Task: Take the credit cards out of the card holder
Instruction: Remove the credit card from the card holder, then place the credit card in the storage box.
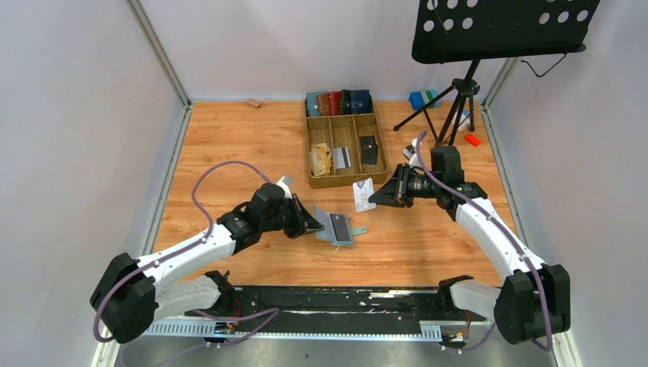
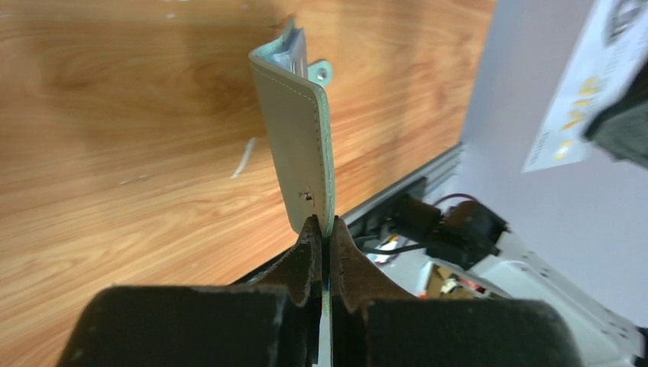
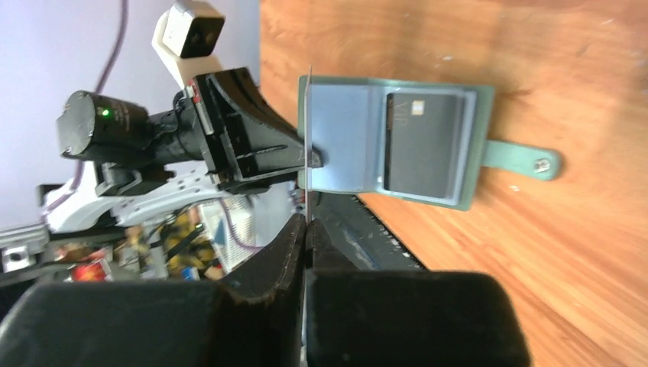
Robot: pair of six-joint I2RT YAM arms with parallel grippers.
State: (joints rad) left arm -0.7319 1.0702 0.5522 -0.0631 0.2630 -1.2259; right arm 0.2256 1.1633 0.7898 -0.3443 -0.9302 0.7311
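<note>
Your left arm reaches in low from the near left, forearm angled toward the middle of the desk [image 1: 229, 145]. Its left fingers [image 2: 322, 229] are pinched tight on one flap edge of the card holder [image 1: 338, 228]. The holder lies open at mid-desk, snap tab pointing away from the arm, with a dark card [image 3: 424, 141] tucked in the pocket on the tab side. Your right arm bends in from the near right, wrist turned toward the left arm. Its right fingers [image 3: 306, 229] are closed flat on a white printed card [image 1: 364, 195], held just above and beyond the holder and apart from it.

Behind them sits a basket [image 1: 309, 149] with compartments holding a tan wad [image 1: 319, 159], a grey striped card [image 1: 341, 157] and a black piece [image 1: 369, 149]. A row of wallets [image 1: 338, 102] stands along its back. A tripod [image 1: 451, 107] occupies the far right corner. Bare wood lies left of the holder and between it and the near rail.
</note>
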